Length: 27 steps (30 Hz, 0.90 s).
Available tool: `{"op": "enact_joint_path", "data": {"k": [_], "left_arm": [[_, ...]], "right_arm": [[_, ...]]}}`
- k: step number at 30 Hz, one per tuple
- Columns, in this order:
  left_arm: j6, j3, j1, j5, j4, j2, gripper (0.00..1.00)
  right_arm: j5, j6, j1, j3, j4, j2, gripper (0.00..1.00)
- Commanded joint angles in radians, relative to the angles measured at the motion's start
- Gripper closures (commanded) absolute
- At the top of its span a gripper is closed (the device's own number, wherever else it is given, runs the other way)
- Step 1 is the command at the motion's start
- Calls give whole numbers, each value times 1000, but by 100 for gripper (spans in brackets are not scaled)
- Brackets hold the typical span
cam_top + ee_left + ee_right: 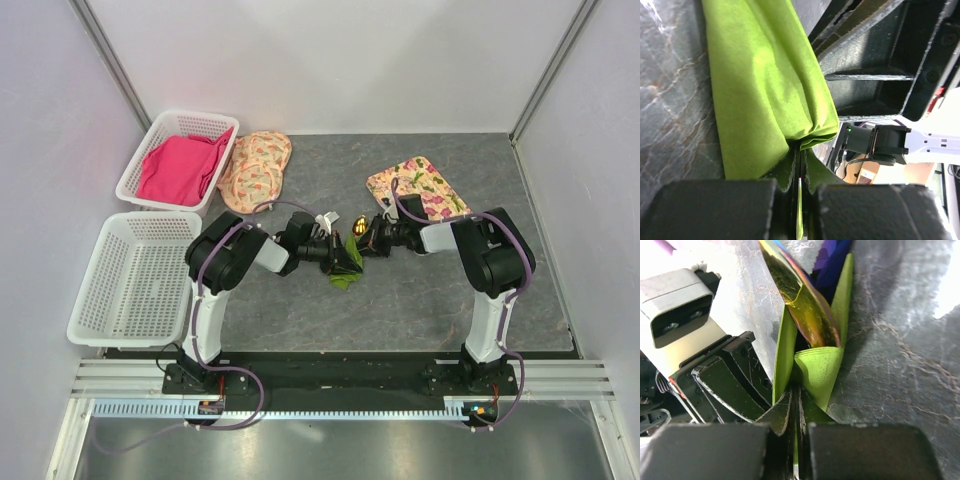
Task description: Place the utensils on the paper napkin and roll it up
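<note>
Top view: napkin (pixel 347 268) sat bunched mid-table (pixel 420 290), mostly hidden under both grippers. The utensils were largely wrapped inside. Only a gold end (pixel 802 305) and a blue bit (pixel 834 267) poked out at 12 o'clock in the right wrist view, their lengths unseen. The left gripper (pixel 799 172) had its jaws pinched narrow on a napkin fold. The right gripper (pixel 795 407) was likewise clamped on green paper. Around: floral mat (pixel 255 168) at 11 o'clock, second mat (pixel 418 188) at 1, basket (pixel 150 150) with pink cloth (pixel 180 165) at 10, another basket (pixel 135 280) at 9.
</note>
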Motion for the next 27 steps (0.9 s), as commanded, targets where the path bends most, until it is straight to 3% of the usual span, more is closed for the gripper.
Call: {"op": "enact_joint_path", "data": {"k": [1, 4, 17, 19, 23, 27], "left_arm": [[-10, -31, -8, 4, -46, 58, 98], [-18, -40, 8, -10, -62, 66, 98], [-6, -33, 15, -20, -86, 69, 98], [-1, -29, 15, -19, -91, 68, 98], [25, -10, 15, -25, -128, 66, 98], [33, -5, 15, -26, -137, 63, 98]], "right_arm": [[143, -162, -2, 53, -217, 18, 99], [135, -219, -8, 147, -352, 21, 98], [97, -306, -25, 282, -533, -86, 84], [94, -311, -28, 272, -541, -109, 79], [79, -294, -28, 255, -522, -115, 59], [74, -266, -28, 236, -476, -92, 49]]}}
